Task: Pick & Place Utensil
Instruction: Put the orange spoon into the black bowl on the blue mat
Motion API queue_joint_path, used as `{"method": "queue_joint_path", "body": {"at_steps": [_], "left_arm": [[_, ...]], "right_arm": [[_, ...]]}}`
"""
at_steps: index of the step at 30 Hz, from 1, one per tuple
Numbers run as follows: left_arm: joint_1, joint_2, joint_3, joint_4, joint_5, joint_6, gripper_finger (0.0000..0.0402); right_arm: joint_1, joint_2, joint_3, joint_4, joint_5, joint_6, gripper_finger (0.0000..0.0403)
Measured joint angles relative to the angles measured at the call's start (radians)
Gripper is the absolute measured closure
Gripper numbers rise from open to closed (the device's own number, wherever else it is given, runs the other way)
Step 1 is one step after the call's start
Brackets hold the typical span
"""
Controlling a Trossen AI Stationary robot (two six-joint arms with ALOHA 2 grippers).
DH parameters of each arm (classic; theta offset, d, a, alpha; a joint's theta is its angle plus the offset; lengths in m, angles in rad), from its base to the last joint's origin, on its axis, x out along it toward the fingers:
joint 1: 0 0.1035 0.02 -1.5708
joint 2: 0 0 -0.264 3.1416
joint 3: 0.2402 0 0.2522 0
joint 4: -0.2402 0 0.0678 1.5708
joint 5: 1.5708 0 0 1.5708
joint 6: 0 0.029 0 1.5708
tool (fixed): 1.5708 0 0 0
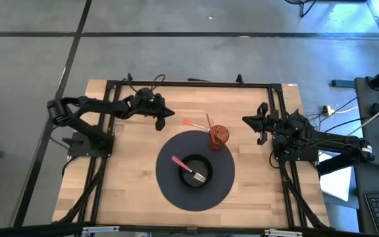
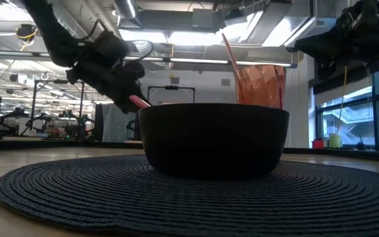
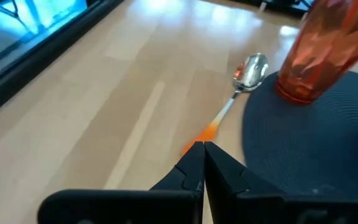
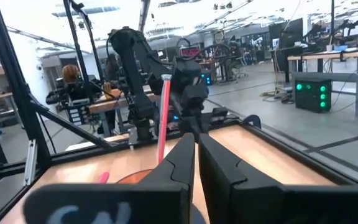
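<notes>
Spoon (image 3: 244, 84) on table, just ahead of closed left claw (image 3: 201, 152).

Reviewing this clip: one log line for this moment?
left gripper: shut, short of orange-handled spoon | right gripper: shut, waiting | fork: in bowl

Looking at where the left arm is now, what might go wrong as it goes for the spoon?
1. The spoon lies flat on the wood with its bowl almost against the cup; a reach from the left hand could knock the cup over.
2. The cup stands on the mat edge, so a nudge may tip it.
3. The hand's fingers look shut and must open first.
</notes>
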Motion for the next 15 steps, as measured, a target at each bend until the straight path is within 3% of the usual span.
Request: {"method": "queue_joint_path", "body": {"at_steps": [9, 15], "left_arm": [[-0.064, 0.042, 0.0, 0.115, -0.15, 0.071, 0.0398], [-0.066, 0.042, 0.022, 0.151, -0.177, 0.062, 0.0398]], "right_arm": [[0.0, 0.0, 0.0, 0.031, 0.0, -0.032, 0.0379], [0.0, 0.0, 0.0, 0.084, 0.0, -0.072, 0.0379]]}}
